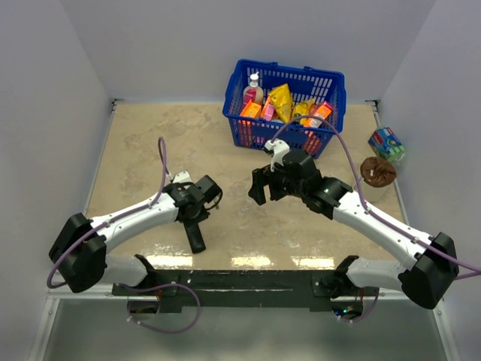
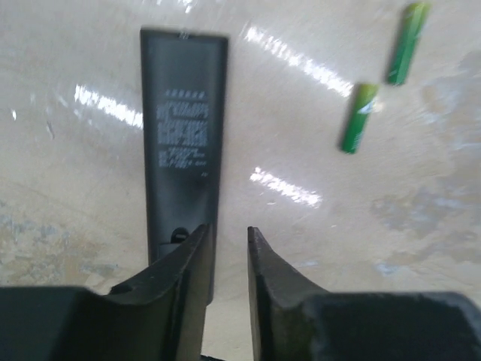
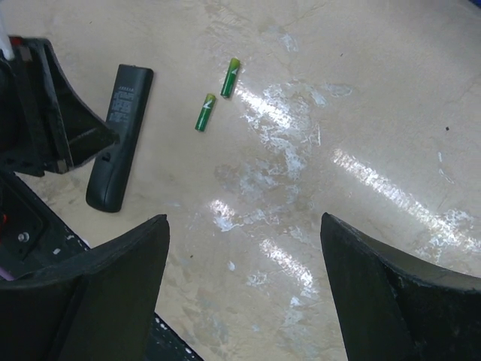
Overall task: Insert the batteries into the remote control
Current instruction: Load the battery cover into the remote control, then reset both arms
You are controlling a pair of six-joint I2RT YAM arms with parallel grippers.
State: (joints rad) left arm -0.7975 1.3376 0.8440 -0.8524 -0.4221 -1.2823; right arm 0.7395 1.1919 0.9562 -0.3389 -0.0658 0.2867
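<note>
The remote control (image 2: 184, 150) is a slim black bar lying flat on the beige table, its printed back facing up. It also shows in the top view (image 1: 197, 239) and the right wrist view (image 3: 119, 139). Two green batteries (image 2: 358, 118) (image 2: 407, 43) lie loose on the table to its right; the right wrist view shows them too (image 3: 204, 113) (image 3: 231, 77). My left gripper (image 2: 228, 235) hovers over the remote's near end, its jaws a narrow gap apart with only table between them. My right gripper (image 3: 244, 226) is wide open and empty above bare table.
A blue basket (image 1: 331, 83) of snack packets and a bottle stands at the back right. A brown round item (image 1: 377, 171) and a green-blue box (image 1: 386, 143) lie at the right edge. White walls enclose the table.
</note>
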